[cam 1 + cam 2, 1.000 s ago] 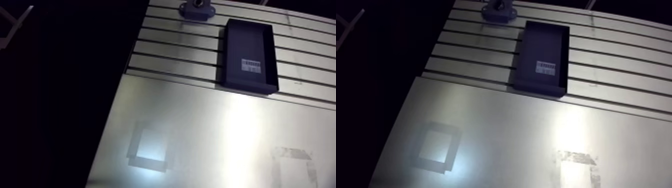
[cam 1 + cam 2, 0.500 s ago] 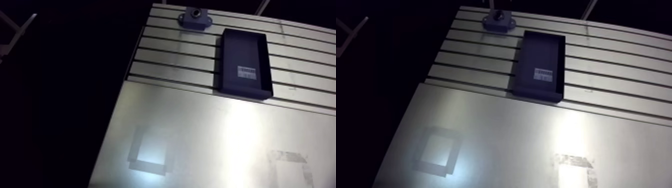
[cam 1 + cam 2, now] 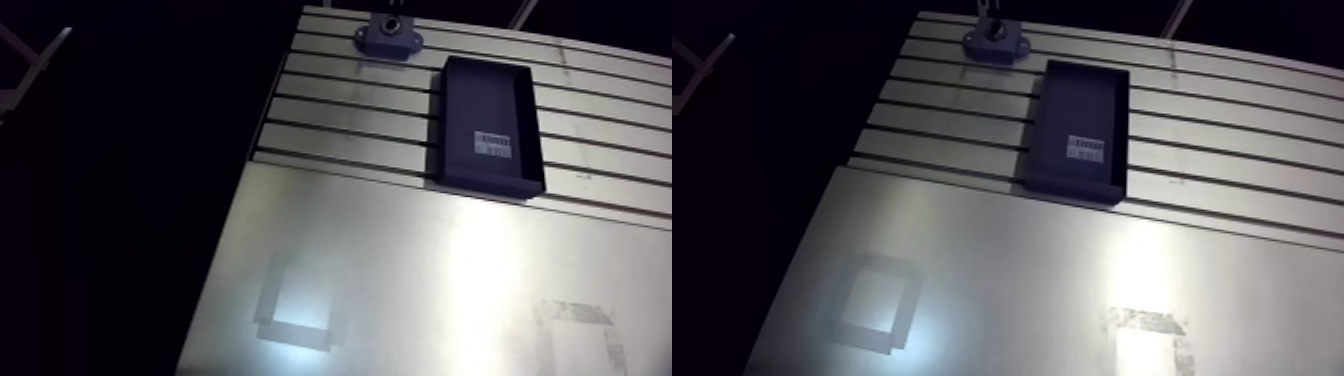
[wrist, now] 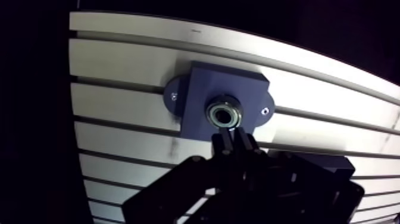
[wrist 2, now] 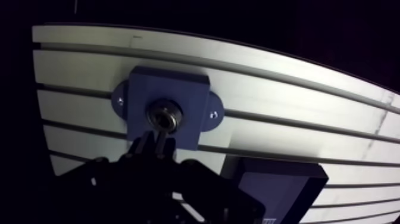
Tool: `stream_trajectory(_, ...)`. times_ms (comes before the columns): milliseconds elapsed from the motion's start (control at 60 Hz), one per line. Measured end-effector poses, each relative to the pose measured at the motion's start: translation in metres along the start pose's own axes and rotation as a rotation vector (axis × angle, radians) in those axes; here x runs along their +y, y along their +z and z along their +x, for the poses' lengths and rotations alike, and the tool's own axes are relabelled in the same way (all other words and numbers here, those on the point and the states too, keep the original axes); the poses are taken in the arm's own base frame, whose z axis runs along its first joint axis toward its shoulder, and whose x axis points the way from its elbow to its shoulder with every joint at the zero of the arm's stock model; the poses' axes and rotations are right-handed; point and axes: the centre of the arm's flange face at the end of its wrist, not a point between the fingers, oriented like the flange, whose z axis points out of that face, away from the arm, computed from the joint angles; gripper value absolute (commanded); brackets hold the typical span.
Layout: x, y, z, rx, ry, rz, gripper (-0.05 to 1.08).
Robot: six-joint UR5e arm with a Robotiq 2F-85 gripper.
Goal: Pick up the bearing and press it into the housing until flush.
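White label point(image 3: 492, 143) in black tray point(image 3: 480, 95), print illegible

arm cam: high & far back, looks steeply down over slotted aluminium table point(image 3: 340, 110); dark-blue flanged housing block point(image 3: 390, 33) small at far edge. wrist cam: close above that block, looking down past black two-finger gripper point(image 4: 232, 136). both share block, slots & black rectangular tray point(image 3: 1080, 130) corner.

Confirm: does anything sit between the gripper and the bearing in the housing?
Nothing visible. The bearing sits in the bore of the housing; the gripper, shut, is right at its rim with nothing between.
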Motion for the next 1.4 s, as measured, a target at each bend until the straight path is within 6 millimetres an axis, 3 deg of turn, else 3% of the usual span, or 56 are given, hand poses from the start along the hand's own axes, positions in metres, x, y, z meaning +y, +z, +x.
stream_trajectory(1400,0.000,0.024,0.007,-0.013,0.123,-0.012,1.08)
